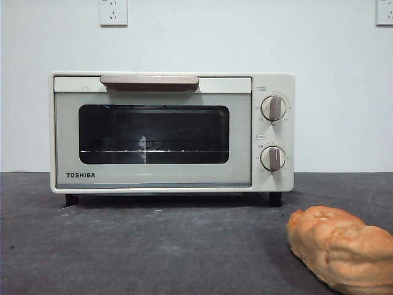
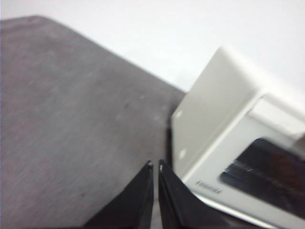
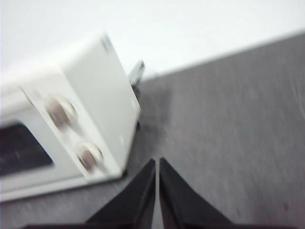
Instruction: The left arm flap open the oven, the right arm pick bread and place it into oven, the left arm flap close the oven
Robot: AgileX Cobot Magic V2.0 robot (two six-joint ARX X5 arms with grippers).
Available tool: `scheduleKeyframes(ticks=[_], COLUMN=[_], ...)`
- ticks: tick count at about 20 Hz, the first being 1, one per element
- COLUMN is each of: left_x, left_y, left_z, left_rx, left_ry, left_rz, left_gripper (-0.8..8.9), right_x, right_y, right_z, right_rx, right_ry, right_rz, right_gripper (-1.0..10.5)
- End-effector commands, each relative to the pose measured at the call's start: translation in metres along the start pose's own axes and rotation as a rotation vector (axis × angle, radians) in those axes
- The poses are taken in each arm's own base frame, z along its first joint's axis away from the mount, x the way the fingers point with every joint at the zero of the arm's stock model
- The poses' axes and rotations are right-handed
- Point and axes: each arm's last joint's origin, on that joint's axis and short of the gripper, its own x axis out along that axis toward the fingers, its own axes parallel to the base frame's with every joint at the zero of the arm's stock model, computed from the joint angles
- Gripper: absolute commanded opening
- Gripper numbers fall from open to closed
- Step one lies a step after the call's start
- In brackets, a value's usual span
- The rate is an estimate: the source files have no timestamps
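Cream oven (image 1: 172,132), door closed; golden bread (image 1: 342,249) on table nearby

The left end effector (image 2: 156,164) has two black jaws. Each one is flat, smooth and shaped like a long pointy triangle. The right end effector (image 3: 157,161) looks just the same: two black jaws, wide low down and sharp at the tips.
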Motion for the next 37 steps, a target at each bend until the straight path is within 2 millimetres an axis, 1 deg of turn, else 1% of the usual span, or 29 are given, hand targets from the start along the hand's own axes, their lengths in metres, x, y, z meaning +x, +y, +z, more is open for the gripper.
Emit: scheduleKeyframes(ticks=[1,6,9,13,19,24,29,33,37], left_x=[-0.005,-0.011,-0.011,-0.007,0.002,0.006,0.004,0.0,0.0], left_y=[-0.009,-0.023,-0.031,-0.042,-0.057,-0.065,-0.07,-0.07,-0.07], left_z=[0.015,0.04,0.053,0.068,0.086,0.097,0.1,0.096,0.095], left_rx=[-0.005,0.026,0.072,0.14,0.211,0.24,0.264,0.274,0.272], left_ry=[-0.007,0.037,0.101,0.212,0.388,0.507,0.599,0.653,0.662], left_rz=[-0.022,-0.044,-0.071,-0.125,-0.229,-0.307,-0.353,-0.361,-0.362], left_gripper=[0.16,0.16,0.16,0.16,0.16,0.16,0.16,0.16,0.16], right_x=[-0.005,-0.011,-0.012,-0.008,0.002,0.01,0.012,0.011,0.011], right_y=[0.007,0.021,0.029,0.038,0.049,0.053,0.054,0.055,0.056], right_z=[0.017,0.049,0.067,0.088,0.11,0.119,0.117,0.114,0.114], right_rx=[0.008,-0.003,-0.044,-0.109,-0.171,-0.184,-0.199,-0.203,-0.206], right_ry=[-0.045,-0.047,0.002,0.126,0.354,0.545,0.678,0.712,0.713], right_rz=[0.016,0.021,0.029,0.051,0.12,0.16,0.171,0.189,0.198], right_gripper=[0.1,0.1,0.1,0.1,0.1,0.1,0.1,0.1,0.2])
